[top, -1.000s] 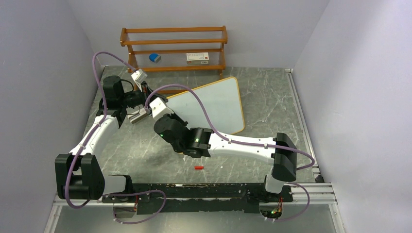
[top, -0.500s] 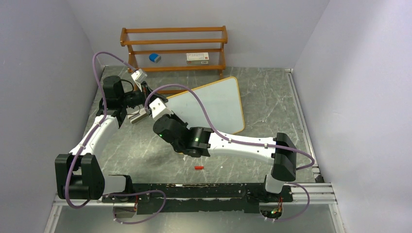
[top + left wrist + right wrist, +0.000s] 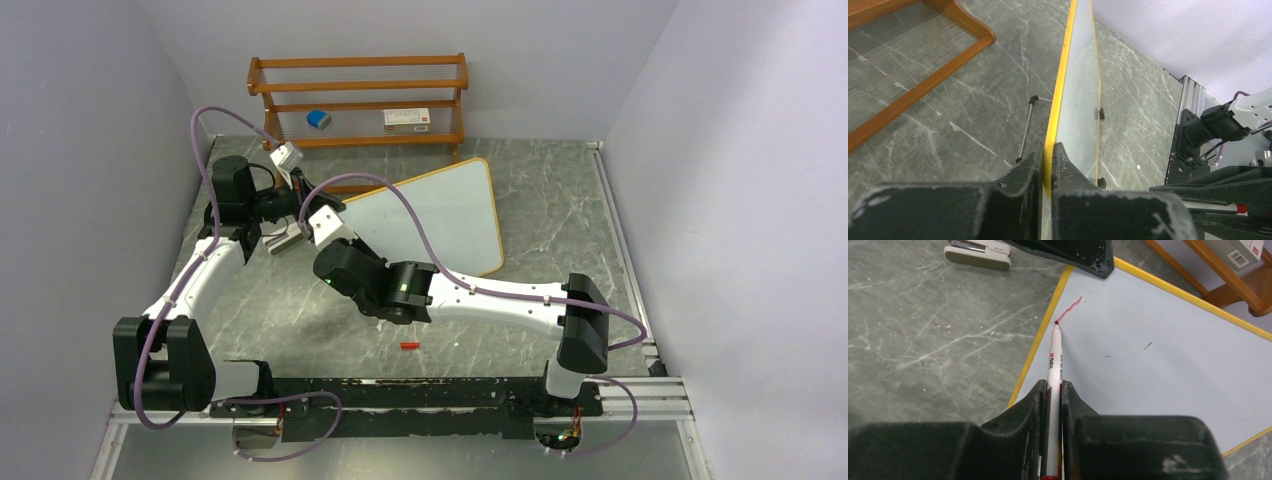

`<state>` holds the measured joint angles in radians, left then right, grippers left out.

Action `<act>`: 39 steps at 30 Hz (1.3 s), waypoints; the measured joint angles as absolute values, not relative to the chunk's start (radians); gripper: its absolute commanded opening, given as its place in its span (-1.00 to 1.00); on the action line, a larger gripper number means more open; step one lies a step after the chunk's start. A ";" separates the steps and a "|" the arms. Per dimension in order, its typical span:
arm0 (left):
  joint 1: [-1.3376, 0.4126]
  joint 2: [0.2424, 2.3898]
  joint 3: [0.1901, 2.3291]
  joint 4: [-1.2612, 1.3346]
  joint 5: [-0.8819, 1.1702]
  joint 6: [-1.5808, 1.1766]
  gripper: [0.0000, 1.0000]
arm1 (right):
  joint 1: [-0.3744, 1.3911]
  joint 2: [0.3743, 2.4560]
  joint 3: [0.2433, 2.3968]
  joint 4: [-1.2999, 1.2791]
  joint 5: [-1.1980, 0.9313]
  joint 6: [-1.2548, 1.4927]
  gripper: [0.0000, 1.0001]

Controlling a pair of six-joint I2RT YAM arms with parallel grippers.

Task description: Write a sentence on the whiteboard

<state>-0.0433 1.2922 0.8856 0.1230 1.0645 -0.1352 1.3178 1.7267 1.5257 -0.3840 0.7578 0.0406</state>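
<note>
Writing barely begun: only one short, wavy red stroke [image 3: 1069, 309] on the whiteboard [image 3: 440, 215], close to the corner held by the left hand [image 3: 1047, 170], and no letter readable in it. Whiteboard propped at a tilt on the table [image 3: 560, 200], yellow frame all round, wooden shelf rack [image 3: 358, 85] just behind it. Left hand closed on the whiteboard's yellow edge, one finger on each face, apparently steadying it for the pen. Right hand [image 3: 1053, 390] clamped round a white marker [image 3: 1052, 357], barrel pointing forward out of the jaws, red tip on or just above the whiteboard's surface at the near end of the stroke, right beside the frame; contact itself too fine to confirm. Small red piece [image 3: 408, 346], likely the marker's cap, lying on the table well in front of the whiteboard. White stapler-like thing [image 3: 979, 253] on the table just off the whiteboard's gripped corner. Uncapping, gripping and bracing judged done; nearly the whole sentence left to write, with most of the whiteboard's face blank apart from a few faint specks.
</note>
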 measured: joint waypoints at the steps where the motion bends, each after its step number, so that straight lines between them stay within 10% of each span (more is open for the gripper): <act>1: -0.043 1.292 0.886 0.123 1.065 -0.136 -0.90 | 1.318 1.727 1.526 -0.388 0.755 0.044 -1.00; 39: -0.048 1.287 0.886 0.122 1.065 -0.136 -0.90 | 1.295 1.656 1.468 -0.255 0.781 0.014 -1.00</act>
